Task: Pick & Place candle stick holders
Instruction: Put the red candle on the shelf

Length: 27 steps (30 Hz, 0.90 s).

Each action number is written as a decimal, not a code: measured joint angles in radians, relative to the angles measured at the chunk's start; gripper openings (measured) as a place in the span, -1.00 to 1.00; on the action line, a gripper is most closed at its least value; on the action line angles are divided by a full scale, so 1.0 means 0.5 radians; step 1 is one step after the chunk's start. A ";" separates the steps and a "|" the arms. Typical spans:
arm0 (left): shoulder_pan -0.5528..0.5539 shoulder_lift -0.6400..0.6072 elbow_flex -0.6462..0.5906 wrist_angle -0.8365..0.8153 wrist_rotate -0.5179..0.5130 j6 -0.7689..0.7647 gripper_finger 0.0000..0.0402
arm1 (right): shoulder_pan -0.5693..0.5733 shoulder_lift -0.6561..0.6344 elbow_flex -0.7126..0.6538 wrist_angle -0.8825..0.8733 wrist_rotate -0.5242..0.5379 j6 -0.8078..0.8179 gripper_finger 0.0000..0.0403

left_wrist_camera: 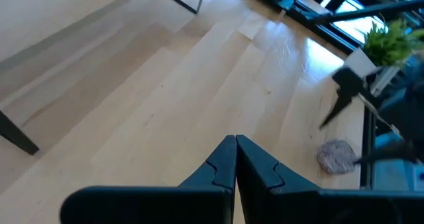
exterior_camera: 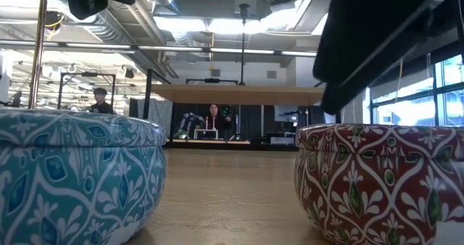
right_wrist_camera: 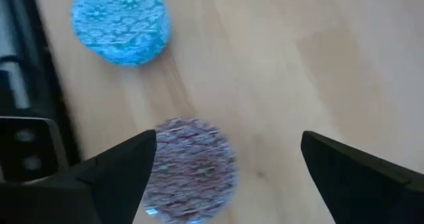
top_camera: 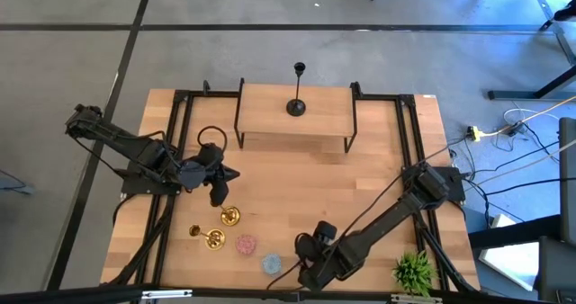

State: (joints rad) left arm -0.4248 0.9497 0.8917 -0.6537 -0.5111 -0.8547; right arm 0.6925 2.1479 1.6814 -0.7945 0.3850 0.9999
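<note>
Glossy gold sticks (top_camera: pixel 222 228), matt wood table (top_camera: pixel 288 187)

Your widest open lane is the table (top_camera: pixel 297 187) centre; gold sticks (top_camera: pixel 220 228), squat holders (top_camera: pixel 258 254) and plant (top_camera: pixel 414 270) crowd its near edge.

From table height, the blue holder (exterior_camera: pixel 72 176) and the red-patterned holder (exterior_camera: pixel 384 183) are both cut off by the frame edges and block most of the surface behind them. A dark arm section (exterior_camera: pixel 377 35) hides the upper right. The right pincer (right_wrist_camera: pixel 225 164) partly covers a blurred squat holder (right_wrist_camera: pixel 192 168).
</note>
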 joint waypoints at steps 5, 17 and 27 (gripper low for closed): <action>0.000 0.000 0.000 0.000 0.087 0.055 -0.99 | 0.005 0.000 0.000 -0.006 -0.026 -0.086 0.88; -0.106 0.000 0.000 0.026 -0.069 -0.154 -0.99 | 0.013 0.016 0.001 0.191 -0.151 -0.373 0.88; -0.327 0.000 0.002 0.150 -0.161 -0.052 -0.99 | 0.048 0.135 0.001 0.236 -0.226 -0.389 0.88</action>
State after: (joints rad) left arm -0.5885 0.9497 0.8928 -0.5785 -0.5916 -0.8805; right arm 0.7166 2.2155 1.6817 -0.6764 0.2722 0.8053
